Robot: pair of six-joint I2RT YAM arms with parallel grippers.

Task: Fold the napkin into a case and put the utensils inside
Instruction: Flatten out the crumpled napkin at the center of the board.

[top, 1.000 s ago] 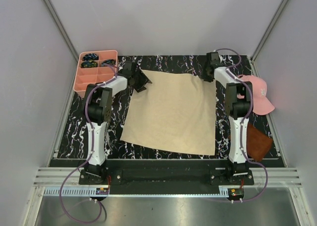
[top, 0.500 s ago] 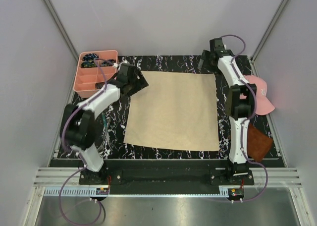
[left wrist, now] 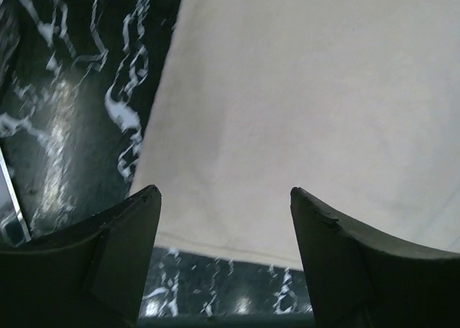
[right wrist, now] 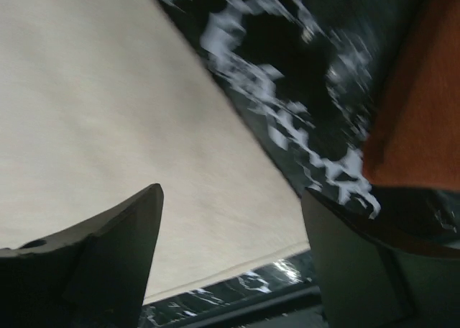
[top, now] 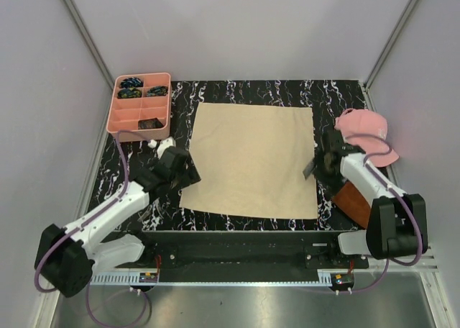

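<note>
The black, white-veined tabletop (top: 266, 90) lies beneath both claws. The beige napkin (top: 251, 159) is spread flat as one large square between them. Its near-left corner shows just ahead of the left claw (left wrist: 224, 191), and its right edge runs just beside the right claw (right wrist: 231, 190), on that claw's left. The pink compartment tray (top: 129, 116) stands well beyond the left claw. The pink baseball cap (top: 365, 130) lies near the right claw, beyond it. The brown suede-like square (right wrist: 410, 105) sits just to that claw's right. Both claws gape wide, with nothing between their fingers.
</note>
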